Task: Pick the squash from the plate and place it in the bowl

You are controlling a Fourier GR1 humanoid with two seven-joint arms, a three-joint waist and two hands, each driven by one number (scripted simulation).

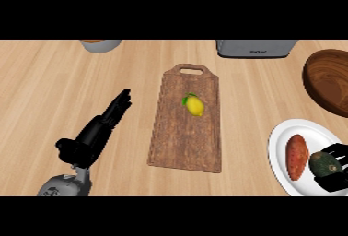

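Surface [61,78] of pale wood planks fills the view, its grain running from near to far. At the far edge stand a grey round pot [101,44] and a grey metal appliance [256,47], both cut off by the frame. A dark brown wooden bowl [328,82] sits at the right edge, partly out of view. In the middle lies a long dark wooden cutting board with a handle hole [187,133], and on it a small yellow lemon with a green leaf at one end [194,105]. Its long axis runs roughly along the board, slightly slanted, with the green end pointing away toward the upper left. A white round plate [280,152] at lower right carries an orange-red sweet potato [296,156] and a dark green squash [325,164]. The right robot hand [334,177] is curled round the squash. The left robot hand [102,124] rests left of the board, fingers straight, holding nothing.
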